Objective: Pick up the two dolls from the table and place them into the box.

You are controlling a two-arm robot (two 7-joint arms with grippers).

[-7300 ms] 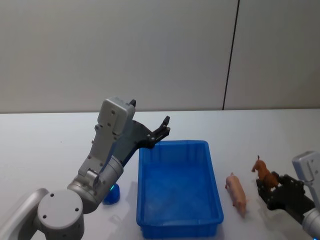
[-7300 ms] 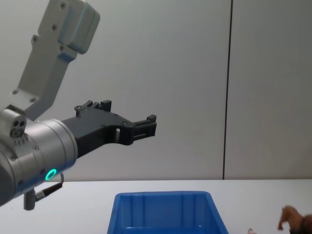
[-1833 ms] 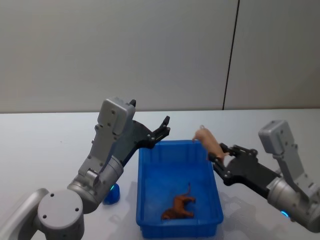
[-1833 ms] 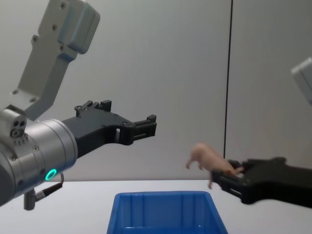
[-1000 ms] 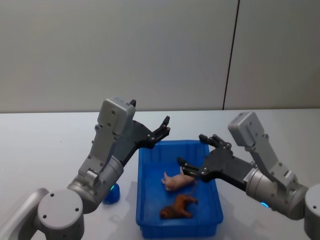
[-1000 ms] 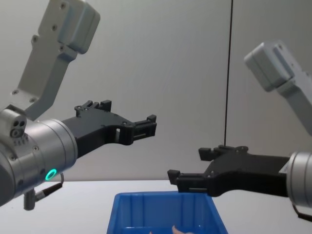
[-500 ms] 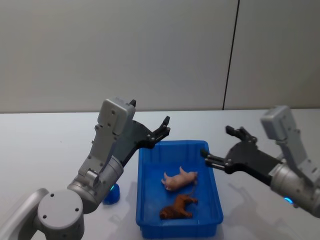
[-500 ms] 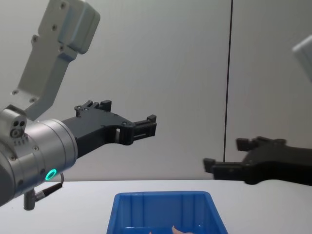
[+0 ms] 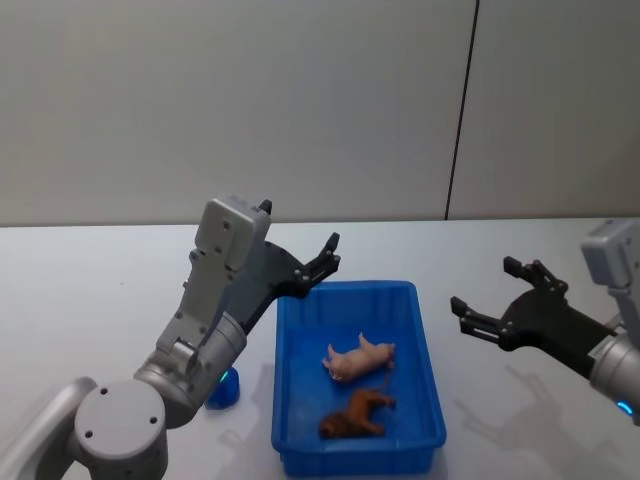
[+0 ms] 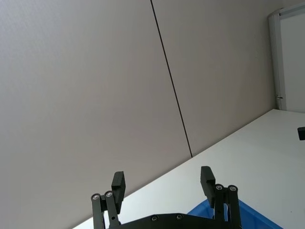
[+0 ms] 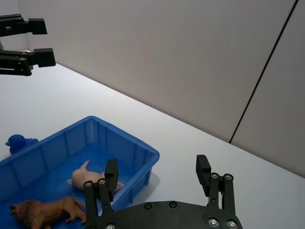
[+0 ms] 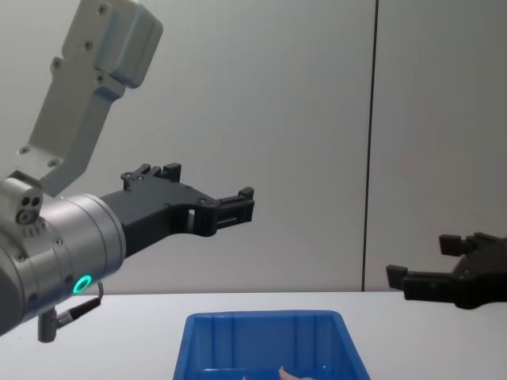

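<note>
Both dolls lie inside the blue box (image 9: pixel 429 372). The pale pink pig (image 9: pixel 360 358) is on its side in the middle, and the brown lion (image 9: pixel 354 415) is nearer the front wall. My right gripper (image 9: pixel 485 287) hovers open and empty above the table (image 9: pixel 80 290), to the right of the box. The right wrist view looks past the open right gripper (image 11: pixel 157 171) to the pig (image 11: pixel 93 178), the lion (image 11: pixel 43 212) and the box (image 11: pixel 125 139). My left gripper (image 9: pixel 330 252) is held open, raised over the box's far left corner.
A small blue toy (image 9: pixel 222 388) sits on the table left of the box, by my left arm; it is the same toy (image 11: pixel 16 142) in the right wrist view. A plain wall rises behind the table's back edge.
My right gripper has let go of the pig, which now lies in the box beside the lion, and has pulled back to the right, open. The left arm has not moved.
</note>
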